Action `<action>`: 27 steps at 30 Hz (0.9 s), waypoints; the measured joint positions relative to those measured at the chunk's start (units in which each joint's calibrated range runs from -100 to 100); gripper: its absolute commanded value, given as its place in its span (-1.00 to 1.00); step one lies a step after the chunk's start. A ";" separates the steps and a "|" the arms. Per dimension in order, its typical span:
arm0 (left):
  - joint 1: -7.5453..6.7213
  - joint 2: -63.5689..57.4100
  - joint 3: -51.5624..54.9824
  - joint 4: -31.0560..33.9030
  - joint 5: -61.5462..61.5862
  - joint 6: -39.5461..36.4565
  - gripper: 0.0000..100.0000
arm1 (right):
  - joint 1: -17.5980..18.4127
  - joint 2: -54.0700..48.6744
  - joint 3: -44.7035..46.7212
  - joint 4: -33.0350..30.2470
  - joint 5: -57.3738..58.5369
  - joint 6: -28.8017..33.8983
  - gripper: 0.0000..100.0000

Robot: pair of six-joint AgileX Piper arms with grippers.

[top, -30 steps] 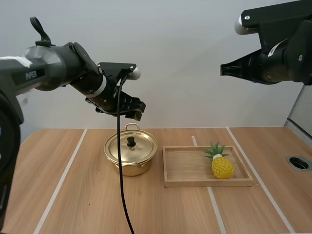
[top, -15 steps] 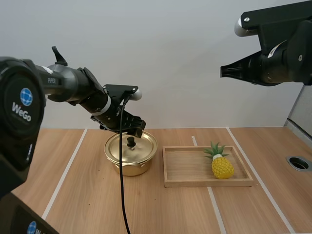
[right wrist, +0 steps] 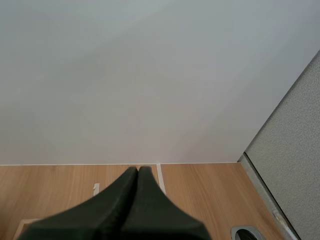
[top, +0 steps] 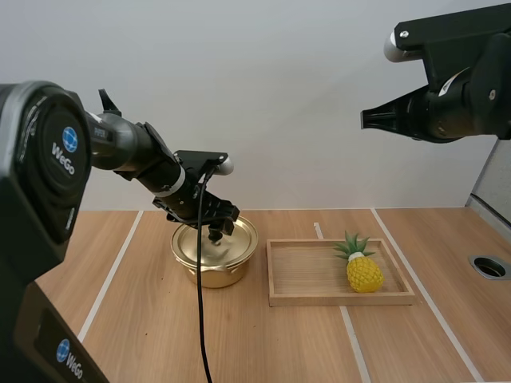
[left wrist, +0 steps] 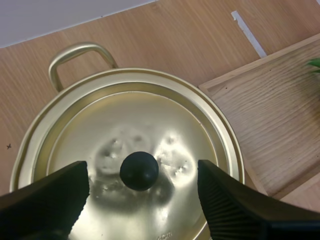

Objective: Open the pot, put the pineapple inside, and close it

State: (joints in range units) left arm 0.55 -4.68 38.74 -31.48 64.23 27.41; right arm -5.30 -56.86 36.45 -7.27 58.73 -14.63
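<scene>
Straddling lid knob (left wrist: 139,170) with left end effector (left wrist: 142,175) wide open, nothing gripped. Hovering high with right end effector (top: 367,118) closed, empty.

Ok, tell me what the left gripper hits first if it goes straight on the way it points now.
Most likely the black knob of the lid. The knob sits centred between the open fingers of the left gripper, with the pot straight below. How far off the knob is, I cannot tell.
</scene>
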 measured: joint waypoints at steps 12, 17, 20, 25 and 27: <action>0.00 2.92 0.00 -0.70 -1.52 0.31 1.00 | 0.00 0.00 0.00 0.00 0.70 0.00 -1.00; 0.00 3.04 0.00 -0.89 -1.73 0.52 1.00 | 0.00 0.00 0.00 0.00 1.15 0.00 -1.00; 0.00 3.04 0.00 -0.99 -1.73 0.52 1.00 | 0.00 0.00 0.00 0.00 1.15 0.00 -1.00; 0.00 3.04 0.00 -0.99 -1.73 0.57 0.34 | 0.00 0.00 0.00 0.00 1.15 0.00 -1.00; 0.00 3.09 0.00 -1.09 -1.57 0.64 -0.40 | 0.00 0.00 0.00 0.00 1.15 0.00 -1.00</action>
State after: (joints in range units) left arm 0.55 -1.59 38.74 -32.57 62.66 28.05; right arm -5.30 -56.86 36.45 -7.27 59.88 -14.63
